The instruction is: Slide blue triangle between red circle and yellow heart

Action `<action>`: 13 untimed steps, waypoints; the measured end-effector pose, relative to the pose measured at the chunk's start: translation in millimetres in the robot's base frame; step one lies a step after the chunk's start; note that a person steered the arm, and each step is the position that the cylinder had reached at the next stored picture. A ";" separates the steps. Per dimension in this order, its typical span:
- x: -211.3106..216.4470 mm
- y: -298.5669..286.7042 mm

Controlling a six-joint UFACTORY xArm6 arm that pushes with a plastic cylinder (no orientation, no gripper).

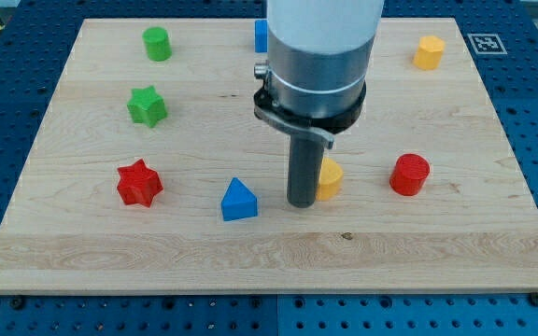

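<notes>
The blue triangle [239, 200] lies on the wooden board [269, 252], low and a little left of centre. My tip [303, 203] rests on the board just to its right, with a small gap between them. The yellow heart [330, 177] sits right behind my tip, partly hidden by the rod. The red circle [409, 175] stands further to the view's right, with a gap between it and the heart.
A red star [139, 183] lies left of the triangle. A green star [147, 105] and a green cylinder [157, 43] are at the upper left. A blue block [261, 35] shows behind the arm at the top. A yellow block [429, 52] is at the upper right.
</notes>
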State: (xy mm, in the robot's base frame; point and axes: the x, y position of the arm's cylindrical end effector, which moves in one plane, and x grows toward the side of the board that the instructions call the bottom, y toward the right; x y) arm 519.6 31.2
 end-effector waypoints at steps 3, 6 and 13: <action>-34.1 86.3; 49.3 64.4; 47.0 -66.4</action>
State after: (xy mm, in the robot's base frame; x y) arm 566.6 -35.2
